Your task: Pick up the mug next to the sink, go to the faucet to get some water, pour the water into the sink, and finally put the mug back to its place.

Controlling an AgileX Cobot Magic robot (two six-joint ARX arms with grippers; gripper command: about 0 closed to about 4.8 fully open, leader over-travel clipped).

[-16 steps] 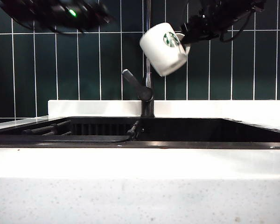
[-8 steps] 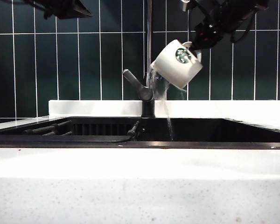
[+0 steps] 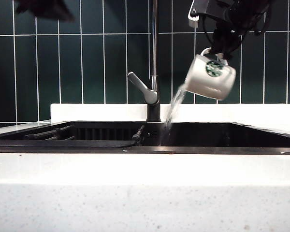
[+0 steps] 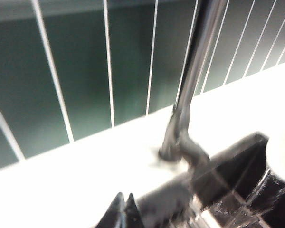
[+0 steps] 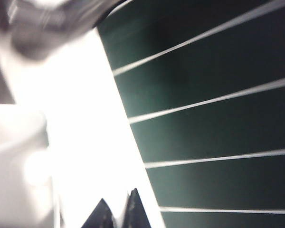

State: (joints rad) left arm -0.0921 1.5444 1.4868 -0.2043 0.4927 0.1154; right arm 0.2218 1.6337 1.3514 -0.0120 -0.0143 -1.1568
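Right gripper [image 3: 217,52], upper right: jaws shut on the handle of the mug [image 3: 210,77], hung above the sink [image 3: 222,133] right of the faucet [image 3: 153,58]. Mouth tipped down-left so water [image 3: 174,104] lands in the basin, off the surface. Left gripper [image 4: 123,209]: jaws shut, empty, moving high left, clear of the pour.

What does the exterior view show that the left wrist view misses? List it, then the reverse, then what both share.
Only exterior: the whole tilted mug with its logo, hanging from the right pincer by the handle, and the faucet's lever.
Only left wrist: the left pincer, shut and empty.
Both: the faucet, the sink, water pouring in, the green tiles.
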